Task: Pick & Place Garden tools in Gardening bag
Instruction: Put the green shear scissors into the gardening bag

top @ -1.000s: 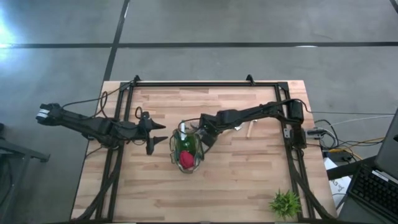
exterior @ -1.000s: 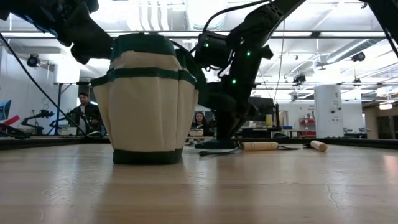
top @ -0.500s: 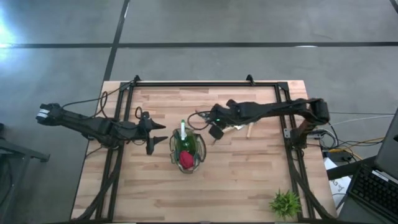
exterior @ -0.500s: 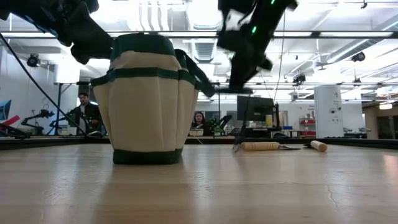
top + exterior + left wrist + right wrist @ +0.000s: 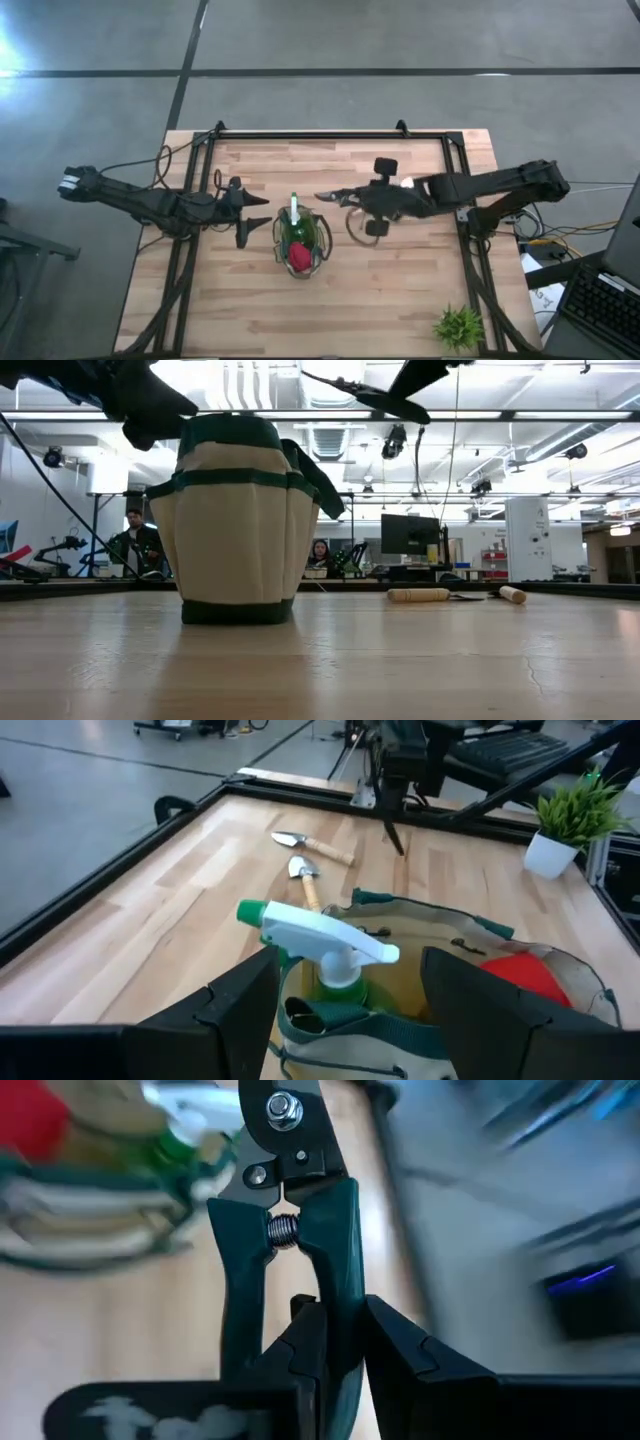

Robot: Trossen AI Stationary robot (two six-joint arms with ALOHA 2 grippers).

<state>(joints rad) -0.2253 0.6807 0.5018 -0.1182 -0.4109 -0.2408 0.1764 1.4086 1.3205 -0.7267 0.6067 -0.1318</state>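
Note:
The gardening bag (image 5: 300,243) stands upright on its base at mid-table. It holds a green-and-white spray bottle (image 5: 320,935) and a red piece (image 5: 520,975). My right gripper (image 5: 375,207) is shut on the dark shears (image 5: 285,1230), high above the table to the right of the bag. The blades (image 5: 330,195) point toward the table's left, and a cord loop (image 5: 353,228) hangs from my right gripper. My left gripper (image 5: 245,212) is open and empty just left of the bag. Two wooden-handled tools (image 5: 300,842) (image 5: 305,875) lie flat on the table beyond the bag. My right gripper pinches one of the shears' two dark green handles (image 5: 338,1295) between its two fingers (image 5: 400,1360), behind the spring. The other handle (image 5: 235,1300) lies outside the fingers. The fingers lie along the handle. The shears are lifted clear, roughly level (image 5: 375,395).
A small green potted plant (image 5: 458,326) stands at the near right corner. A black frame (image 5: 310,133) runs along the table's far edge and sides. Bare wood lies in front of the bag (image 5: 300,310). People sit in the room behind (image 5: 135,535).
My right gripper has risen from the table beside the bag and drawn back toward the table's right edge. It has carried the shears up with it. The shears, low by the table before, are now lifted clear and lie about level, blades toward the bag.

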